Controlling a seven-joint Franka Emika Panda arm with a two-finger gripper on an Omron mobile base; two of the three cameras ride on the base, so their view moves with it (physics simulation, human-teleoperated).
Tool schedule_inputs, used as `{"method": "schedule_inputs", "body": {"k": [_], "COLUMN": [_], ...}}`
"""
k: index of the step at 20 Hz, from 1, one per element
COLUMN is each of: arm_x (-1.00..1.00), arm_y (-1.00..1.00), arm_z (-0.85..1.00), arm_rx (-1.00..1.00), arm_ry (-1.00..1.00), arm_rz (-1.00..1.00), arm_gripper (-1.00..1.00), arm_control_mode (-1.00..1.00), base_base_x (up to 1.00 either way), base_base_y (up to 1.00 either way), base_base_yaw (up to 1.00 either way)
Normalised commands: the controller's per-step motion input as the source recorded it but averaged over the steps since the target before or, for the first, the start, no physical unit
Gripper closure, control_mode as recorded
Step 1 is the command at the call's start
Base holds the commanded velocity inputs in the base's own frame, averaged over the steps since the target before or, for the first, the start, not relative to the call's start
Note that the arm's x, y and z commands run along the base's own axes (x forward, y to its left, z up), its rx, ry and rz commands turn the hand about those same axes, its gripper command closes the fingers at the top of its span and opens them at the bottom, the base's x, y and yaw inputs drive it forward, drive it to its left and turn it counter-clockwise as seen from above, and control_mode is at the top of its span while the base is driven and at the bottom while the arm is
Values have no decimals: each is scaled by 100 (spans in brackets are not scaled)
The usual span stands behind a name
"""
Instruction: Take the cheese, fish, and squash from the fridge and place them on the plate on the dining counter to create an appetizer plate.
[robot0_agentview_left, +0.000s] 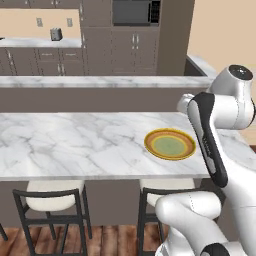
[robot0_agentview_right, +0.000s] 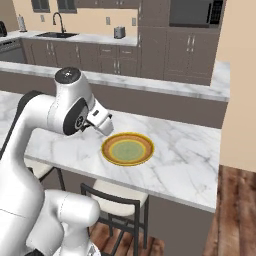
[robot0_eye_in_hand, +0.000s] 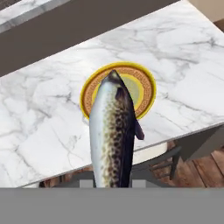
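Hand view: gripper (robot0_eye_in_hand: 113, 183) clamps the fish (robot0_eye_in_hand: 113, 135), head pointing lengthwise toward the plate (robot0_eye_in_hand: 146, 85).

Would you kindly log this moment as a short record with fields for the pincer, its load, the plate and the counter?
pincer: shut on the fish, held above the dining counter
fish: silver and speckled dark, pointing towards the plate in the hand view
plate: nothing on it yet, yellow-orange rim, olive-green centre, flat on the counter near its front edge
stools: white seats tucked under the counter
cheese, squash: not on the plate
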Motion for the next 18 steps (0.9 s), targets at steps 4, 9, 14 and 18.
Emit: {"method": "schedule_inputs", "body": {"k": [4, 9, 14, 18], "arm_x": [51, 50, 46, 42], "arm_y": [0, 0, -2, -6], "arm_z": [-69, -63, -59, -53], "arm_rx": [0, 0, 0, 0], "arm_ry": [18, 14, 13, 13], "arm_rz": [0, 0, 0, 0], "arm_gripper": [100, 100, 100, 100], "arm_control_mode": [-100, -100, -100, -100], "base_base_x": [0, 0, 0, 0], "base_base_y": [0, 0, 0, 0], "base_base_yaw": [0, 0, 0, 0]}}
